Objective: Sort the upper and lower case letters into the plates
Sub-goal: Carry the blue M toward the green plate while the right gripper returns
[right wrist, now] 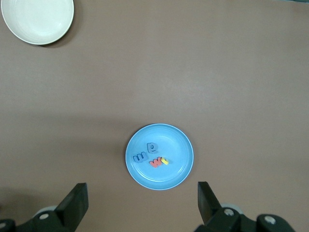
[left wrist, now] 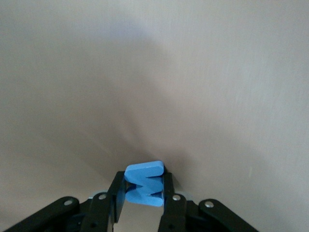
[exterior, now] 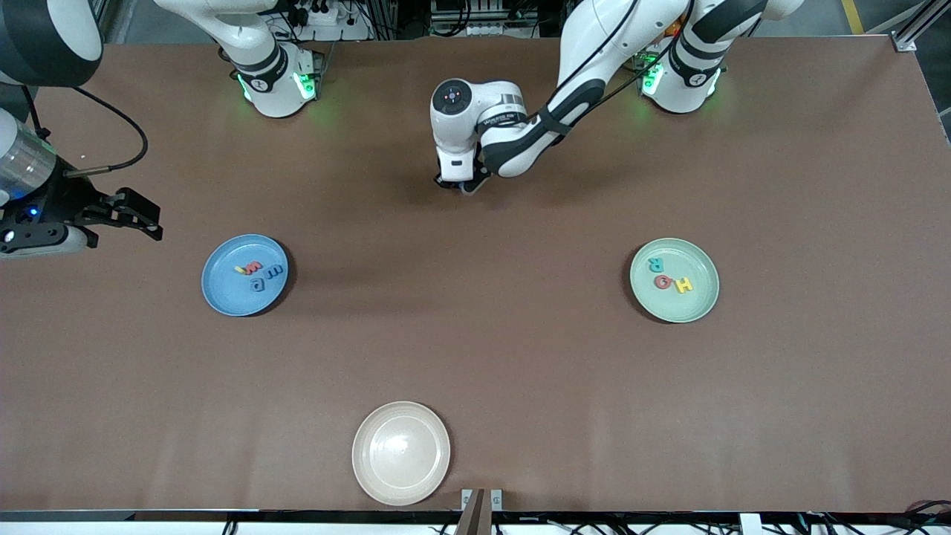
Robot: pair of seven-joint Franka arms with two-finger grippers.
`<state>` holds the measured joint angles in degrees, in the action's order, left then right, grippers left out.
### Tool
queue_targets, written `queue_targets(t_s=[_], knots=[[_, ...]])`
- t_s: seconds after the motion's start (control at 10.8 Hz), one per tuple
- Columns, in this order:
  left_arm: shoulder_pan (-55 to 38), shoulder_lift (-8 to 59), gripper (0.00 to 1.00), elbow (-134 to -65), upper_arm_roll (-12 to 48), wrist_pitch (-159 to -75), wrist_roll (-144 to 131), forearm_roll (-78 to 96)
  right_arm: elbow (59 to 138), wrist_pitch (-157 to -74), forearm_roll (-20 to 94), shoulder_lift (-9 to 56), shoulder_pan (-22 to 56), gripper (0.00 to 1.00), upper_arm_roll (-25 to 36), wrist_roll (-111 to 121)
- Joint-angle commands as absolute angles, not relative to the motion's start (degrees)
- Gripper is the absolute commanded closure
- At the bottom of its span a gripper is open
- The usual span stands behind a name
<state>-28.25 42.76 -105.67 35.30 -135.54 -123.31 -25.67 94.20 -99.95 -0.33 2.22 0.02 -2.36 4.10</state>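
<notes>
The left gripper (exterior: 462,184) is low over bare table near the robots' bases, fingers clamped on a blue W (left wrist: 145,184); in the front view the wrist hides that letter. The right gripper (exterior: 141,215) waits with fingers wide apart, raised above the right arm's end of the table, its arm cut off by the frame. The blue plate (exterior: 223,297) holds four small letters, too small to read surely. The mint plate (exterior: 695,305) holds R, Q and H. A cream plate (exterior: 401,475) sits nearest the camera.

A cream-white plate (exterior: 401,453) (apparently bare) sits on the brown table (exterior: 520,357).
</notes>
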Motion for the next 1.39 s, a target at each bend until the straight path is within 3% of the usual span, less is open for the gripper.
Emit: queue_targets(t_s=[0.0, 0.46, 1.02, 1.3], knots=[[-19.12, 41.40, 1.00, -105.47, 39.00, -129.41, -115.87, -26.19, 92.21, -99.23, 0.27, 1.84, 0.61, 0.00, -2.20, 5.27], [3.04, 37.10, 1.00, -105.47, 46.93, -117.35, -98.83, -26.28, 87.28, -92.38, 0.79, 2.20, 1.93, 0.00, 0.88, 4.04], [25.80, 32.53, 1.00, -106.25, 48.25, -110.57, -66.32, -26.45, 86.40, -90.27, 0.88, 2.20, 0.44, 0.00, 0.53, 3.78], [31.80, 32.26, 1.00, -110.29, 48.25, -111.09, -62.42, -27.94, 86.40, -89.74, 0.88, 2.20, 0.35, 0.00, 0.53, 3.60]])
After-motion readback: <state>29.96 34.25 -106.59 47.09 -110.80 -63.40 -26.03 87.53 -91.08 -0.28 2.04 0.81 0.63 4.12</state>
